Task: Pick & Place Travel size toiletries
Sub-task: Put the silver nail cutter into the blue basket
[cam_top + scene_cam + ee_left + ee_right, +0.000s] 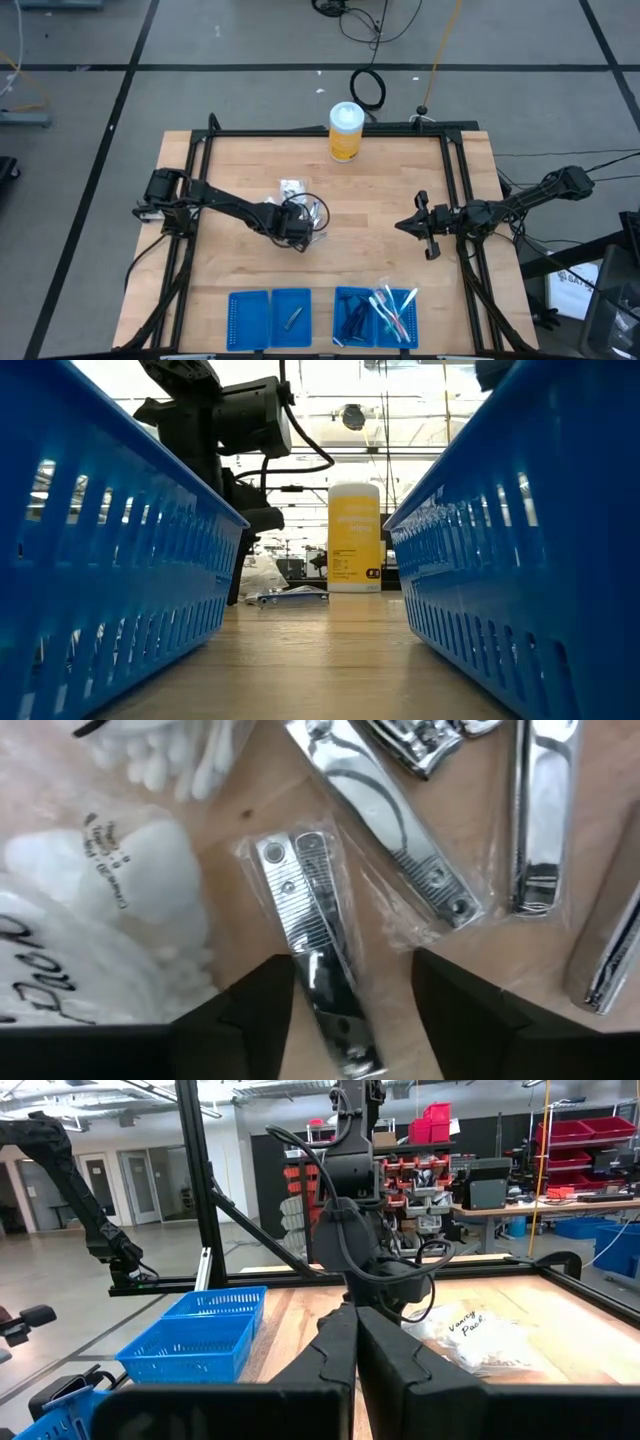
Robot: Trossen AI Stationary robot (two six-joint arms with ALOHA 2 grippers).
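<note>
Clear-wrapped silver nail clipper (318, 960) lies flat between the left gripper's (350, 990) wide jaws. White packets (110, 900) and more clippers (385, 810) crowd close. The right gripper (355, 1342) waits with jaws closed.

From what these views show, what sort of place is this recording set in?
Probably a robotics lab or workshop: red storage bins on shelving, workbenches with equipment, and a wooden table in a black frame.

1. the left gripper (345, 995) is hemmed in by wrapped silver clippers (310, 935) and white packets (120, 890).
2. bare table (390, 185) is left between both arms.
3. the yellow canister (346, 132) blocks the far edge.
4. blue trays (270, 318) line the near edge.
</note>
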